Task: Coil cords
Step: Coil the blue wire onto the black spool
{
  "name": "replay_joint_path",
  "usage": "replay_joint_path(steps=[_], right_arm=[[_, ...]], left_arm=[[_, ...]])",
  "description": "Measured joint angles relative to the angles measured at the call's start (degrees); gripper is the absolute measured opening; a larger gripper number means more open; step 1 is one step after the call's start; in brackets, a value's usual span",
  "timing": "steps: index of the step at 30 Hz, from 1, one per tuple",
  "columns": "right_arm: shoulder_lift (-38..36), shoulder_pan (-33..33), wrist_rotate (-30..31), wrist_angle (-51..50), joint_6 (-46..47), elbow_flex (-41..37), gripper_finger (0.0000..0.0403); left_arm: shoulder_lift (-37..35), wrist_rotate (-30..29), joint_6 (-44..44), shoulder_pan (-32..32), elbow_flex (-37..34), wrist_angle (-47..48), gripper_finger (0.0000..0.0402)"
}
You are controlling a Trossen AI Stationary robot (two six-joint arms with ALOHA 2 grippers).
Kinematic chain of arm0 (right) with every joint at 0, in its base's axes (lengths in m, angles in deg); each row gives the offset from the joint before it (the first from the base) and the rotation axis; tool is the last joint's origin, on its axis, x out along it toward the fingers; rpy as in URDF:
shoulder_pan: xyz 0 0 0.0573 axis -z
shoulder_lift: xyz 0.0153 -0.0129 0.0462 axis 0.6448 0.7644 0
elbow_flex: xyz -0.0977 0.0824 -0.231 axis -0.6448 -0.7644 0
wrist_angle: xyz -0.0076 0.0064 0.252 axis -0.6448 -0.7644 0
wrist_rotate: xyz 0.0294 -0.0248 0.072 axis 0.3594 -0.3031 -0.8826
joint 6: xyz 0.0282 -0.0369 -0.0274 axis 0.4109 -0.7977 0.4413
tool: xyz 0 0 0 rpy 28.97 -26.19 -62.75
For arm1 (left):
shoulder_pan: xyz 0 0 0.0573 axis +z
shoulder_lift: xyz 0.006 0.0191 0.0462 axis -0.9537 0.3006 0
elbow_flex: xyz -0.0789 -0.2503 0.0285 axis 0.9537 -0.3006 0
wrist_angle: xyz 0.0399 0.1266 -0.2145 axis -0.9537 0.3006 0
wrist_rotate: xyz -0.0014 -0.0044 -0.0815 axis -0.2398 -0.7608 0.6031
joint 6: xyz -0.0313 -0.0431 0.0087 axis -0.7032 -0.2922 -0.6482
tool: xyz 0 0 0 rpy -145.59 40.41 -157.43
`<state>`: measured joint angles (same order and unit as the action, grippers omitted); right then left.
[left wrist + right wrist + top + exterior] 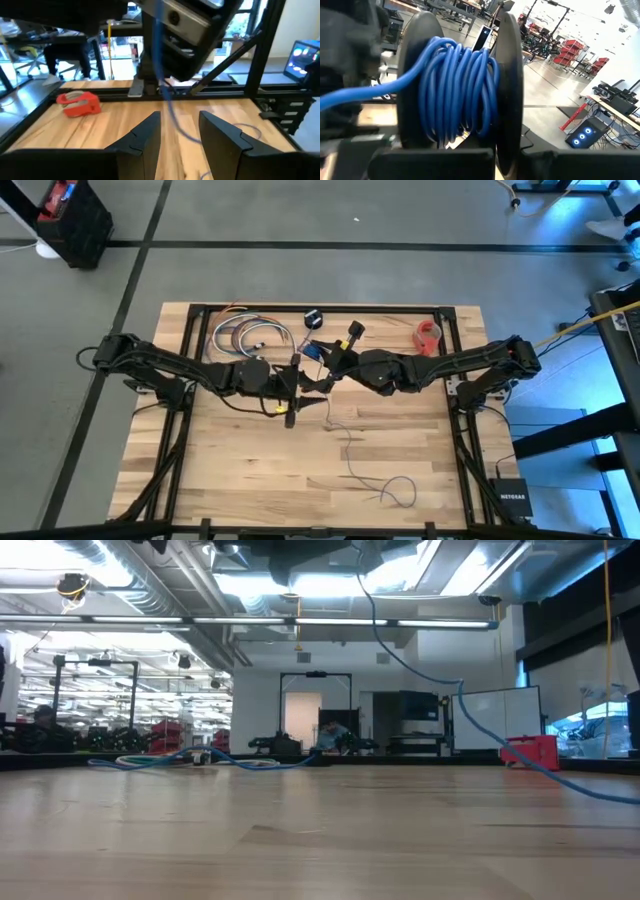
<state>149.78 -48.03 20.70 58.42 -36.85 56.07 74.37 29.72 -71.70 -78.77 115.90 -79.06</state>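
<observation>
The cord is thin and blue. Much of it is wound on a black two-flanged spool [457, 85], which my right gripper [333, 365] holds up over the table's middle, fingers shut. From the spool [316, 351] the cord [172, 112] drops between the fingers of my left gripper [180, 142], which stands open just left of the spool; whether the fingers touch it, I cannot tell. The cord's loose run [350, 460] lies slack on the table and ends in a loop [400, 492] near the front right. In the low view the cord [470, 705] hangs down from above. My right gripper pinches one black flange of the spool at its rim [509, 142] between its two fingers. The spool stands ahead of the fingers, its axle lying across them, lifted clear of the table. The cord leaves the winding [380, 90] toward my left gripper.
A bundle of thicker multicoloured cables [250, 335] lies at the far left of the table. A small black round object [313, 317] sits at the far middle, and a red object [428, 335] at the far right. The near half of the table holds only the loose cord.
</observation>
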Motion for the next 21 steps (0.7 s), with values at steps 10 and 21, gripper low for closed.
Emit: replay_joint_path(steps=[10, 21], right_arm=[[0.0, 0.0, 0.0, -0.5, -0.1, 0.0, 0.0005], [0.0, 0.0, 0.0, -0.5, -0.4, 0.0, 0.0005]], left_arm=[[0.5, 0.0, 0.3, 0.3, 0.0, -1.6, 0.0105], [0.5, -0.1, -0.4, 1.1, 0.0, 0.9, 0.0054]])
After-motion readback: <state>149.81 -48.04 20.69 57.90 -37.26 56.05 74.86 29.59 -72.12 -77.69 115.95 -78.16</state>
